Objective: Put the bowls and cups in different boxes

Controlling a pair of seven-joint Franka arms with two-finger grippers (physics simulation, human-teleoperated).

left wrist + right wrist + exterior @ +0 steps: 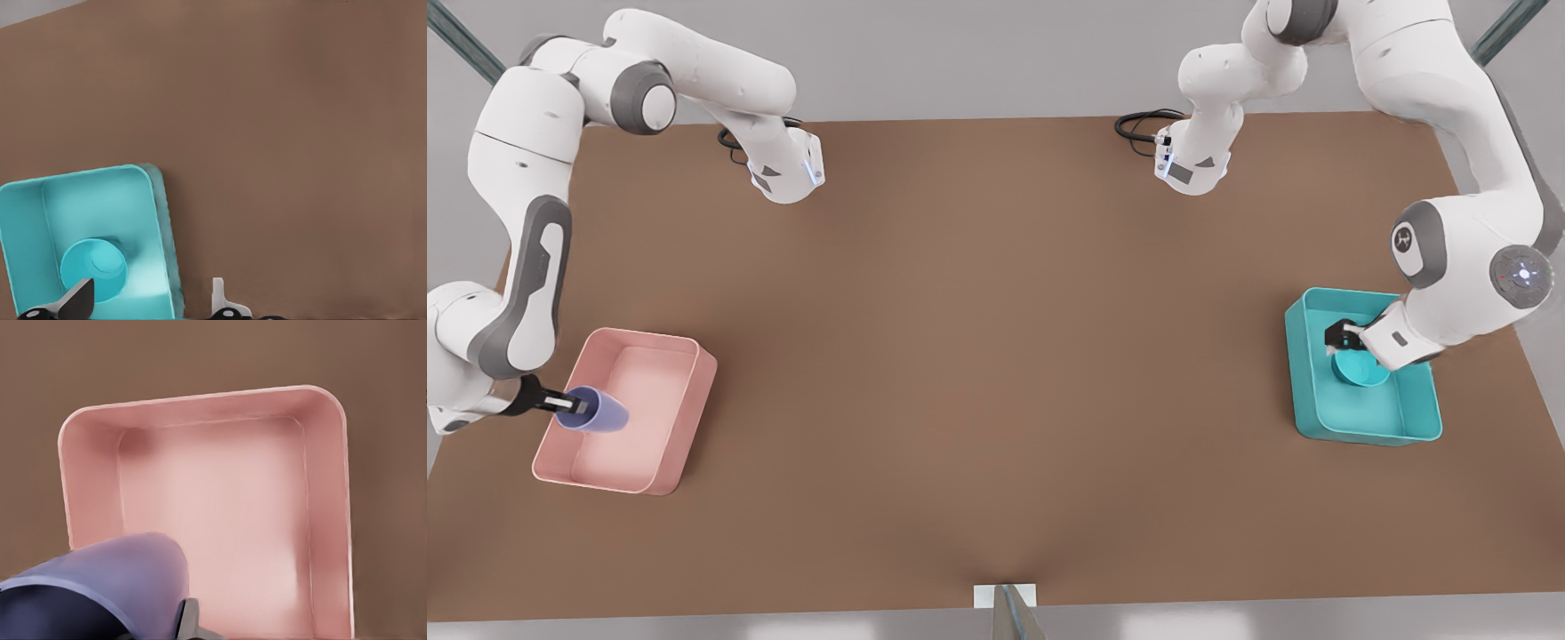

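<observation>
Brown table fills the front view, with an arm at each side. At the left of the frame the right gripper has its fingers closed on the cup, which is tipped on its side over the near-left part of the pink box. At the right of the frame the left gripper sits over the teal box, just above the bowl that lies inside it. In the left wrist view the teal box occupies the lower left, the bowl resting on its floor; the fingers stand spread apart at the bottom edge, gripping nothing. In the right wrist view the pink box takes up most of the frame, and the cup lies at the lower left, pinched by the fingers.
</observation>
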